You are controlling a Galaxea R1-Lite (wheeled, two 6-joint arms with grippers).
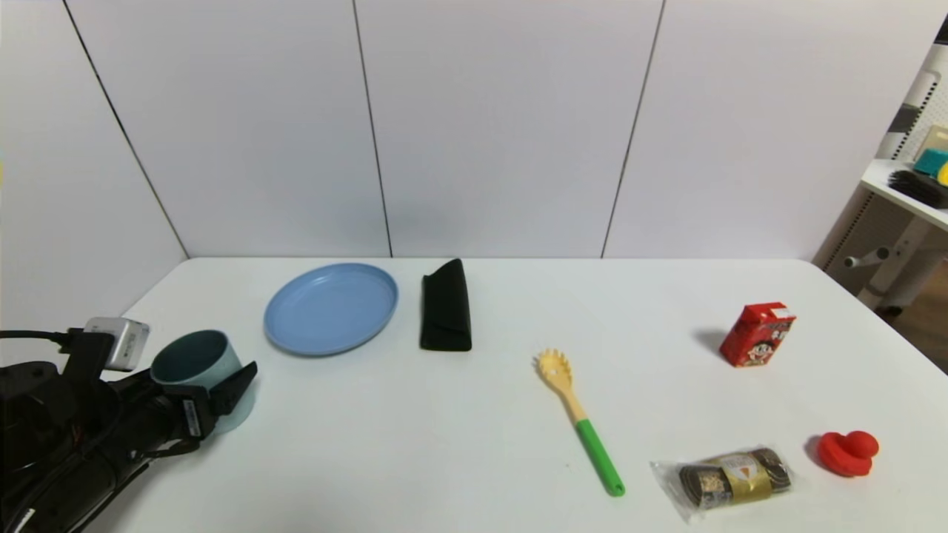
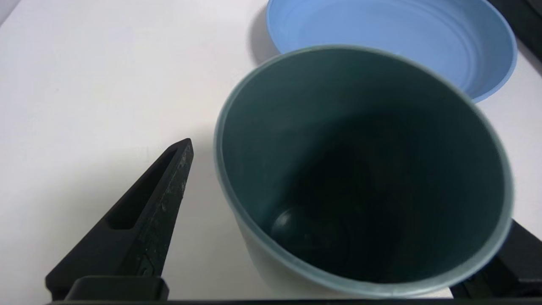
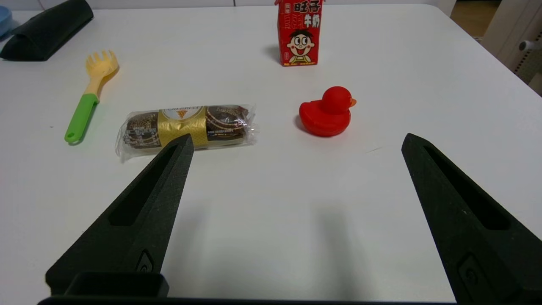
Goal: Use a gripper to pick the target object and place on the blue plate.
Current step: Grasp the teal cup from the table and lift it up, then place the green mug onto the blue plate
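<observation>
The target object, a pale teal cup [image 1: 198, 370] with a dark teal inside, stands upright on the white table at the near left. My left gripper [image 1: 207, 374] is open and straddles it. In the left wrist view a strip of table shows between one finger [image 2: 148, 212] and the cup [image 2: 364, 169], and the cup hides most of the other finger. The blue plate [image 1: 331, 307] lies flat just beyond the cup, to its right, and also shows in the left wrist view [image 2: 394, 38]. My right gripper [image 3: 296, 142] hangs open over bare table, holding nothing.
A black case [image 1: 445, 307] lies right of the plate. A yellow pasta spoon with a green handle [image 1: 578, 418] lies mid-table. A red carton [image 1: 757, 334], a red duck [image 1: 846, 451] and a wrapped biscuit pack [image 1: 729, 477] sit at the right.
</observation>
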